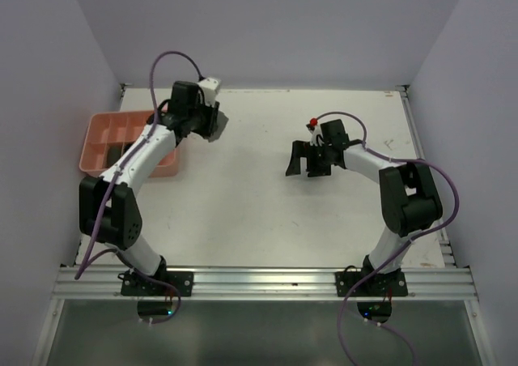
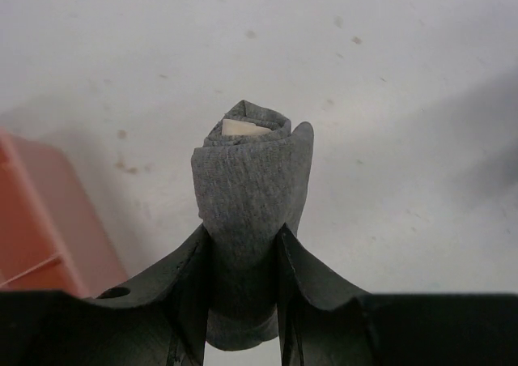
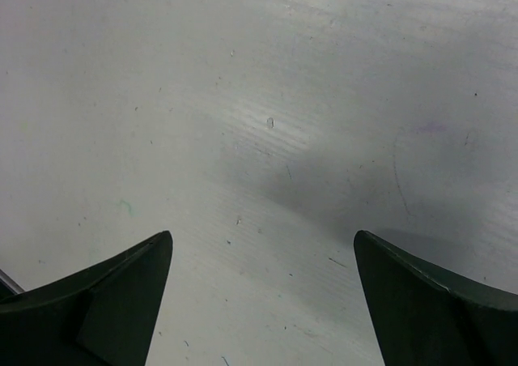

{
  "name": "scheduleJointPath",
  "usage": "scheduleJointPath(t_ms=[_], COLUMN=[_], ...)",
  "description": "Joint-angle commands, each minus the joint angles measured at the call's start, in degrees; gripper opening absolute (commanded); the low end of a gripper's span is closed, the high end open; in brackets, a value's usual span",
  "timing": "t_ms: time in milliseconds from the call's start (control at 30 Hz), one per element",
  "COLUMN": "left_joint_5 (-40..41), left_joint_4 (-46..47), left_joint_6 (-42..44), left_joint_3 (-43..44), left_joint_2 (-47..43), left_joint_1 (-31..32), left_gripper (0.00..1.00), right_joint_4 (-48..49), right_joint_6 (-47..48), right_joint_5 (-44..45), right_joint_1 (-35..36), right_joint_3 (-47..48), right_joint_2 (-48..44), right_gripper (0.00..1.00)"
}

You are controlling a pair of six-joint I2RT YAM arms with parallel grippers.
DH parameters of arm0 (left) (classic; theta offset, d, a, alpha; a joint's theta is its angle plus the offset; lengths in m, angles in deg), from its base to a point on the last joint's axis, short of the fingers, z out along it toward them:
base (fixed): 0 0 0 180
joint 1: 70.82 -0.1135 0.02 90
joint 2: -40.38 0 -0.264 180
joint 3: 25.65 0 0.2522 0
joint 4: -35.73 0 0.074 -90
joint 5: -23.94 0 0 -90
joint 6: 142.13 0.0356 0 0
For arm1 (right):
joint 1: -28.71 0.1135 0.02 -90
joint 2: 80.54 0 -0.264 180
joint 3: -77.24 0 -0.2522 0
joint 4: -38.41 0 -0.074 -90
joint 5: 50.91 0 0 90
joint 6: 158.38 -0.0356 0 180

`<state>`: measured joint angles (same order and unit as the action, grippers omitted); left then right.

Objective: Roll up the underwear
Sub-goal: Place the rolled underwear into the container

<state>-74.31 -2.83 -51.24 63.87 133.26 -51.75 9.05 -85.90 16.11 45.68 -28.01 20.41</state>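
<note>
From my station, the left gripper [image 2: 243, 238] was closed partway around the underwear [image 2: 252, 172], a grey cloth garment wound into a short, compact roll. Its two black fingers [image 2: 184, 273] pressed against either side of the roll's lower part, and the upper part stood out past the fingertips. At the roll's open end I saw the layers spiralling inward around a small cream-coloured patch at the core. In the overhead view this gripper sat toward the far left of the white surface [image 1: 259, 220], just beside the far right corner of the pink compartment tray [image 1: 91, 131], with the grey cloth showing at its tip on the side away from the tray. The wrist camera caught an edge of that tray at lower left, apart from the roll. The roll was hanging well above the surface. One of the tray's compartments looked dark in the overhead view, but the left arm crossed over it and I could not make out what lay there. The right gripper [image 3: 261, 236] was spread wide with nothing between its fingers. It hung over a bare, lightly scuffed stretch of the surface toward the right of the middle, well apart from the left gripper and the roll.
</note>
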Motion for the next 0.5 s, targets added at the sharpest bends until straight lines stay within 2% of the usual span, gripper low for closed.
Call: scheduleJointPath(t_ms=[0,67,167,200,367,467], left_joint_5=[12.6,16.5,30.6,33.1,48.9,53.0], left_joint_4=[-4.5,-5.0,-3.7,-3.0,4.7,7.9], left_joint_6=[-3.9,-3.1,-1.2,1.6,9.7,11.7], left_joint_3=[9.6,12.0,12.0,11.5,5.3,0.6], left_joint_2=[1.9,1.3,-0.2,-0.9,-2.9,-2.9], left_joint_1=[-6.8,-10.3,-12.8,-13.4,-13.8,-13.8], left_gripper=[0.00,0.00,0.00,0.00,0.00,0.00], right_joint_4=[-2.4,-3.2,-4.1,-4.4,-6.4,-8.2], right_joint_6=[2.7,2.8,3.0,3.0,3.5,4.5], right_joint_5=[1.3,1.4,1.1,0.8,0.0,0.3], right_joint_1=[-0.4,-0.5,-0.6,-0.6,-0.6,-0.6], right_joint_3=[2.1,3.1,4.5,5.1,6.7,7.6], right_joint_2=[-2.0,-2.1,-1.7,-1.5,-0.7,-0.5], right_gripper=[0.99,0.99,0.99,0.99,0.99,0.99])
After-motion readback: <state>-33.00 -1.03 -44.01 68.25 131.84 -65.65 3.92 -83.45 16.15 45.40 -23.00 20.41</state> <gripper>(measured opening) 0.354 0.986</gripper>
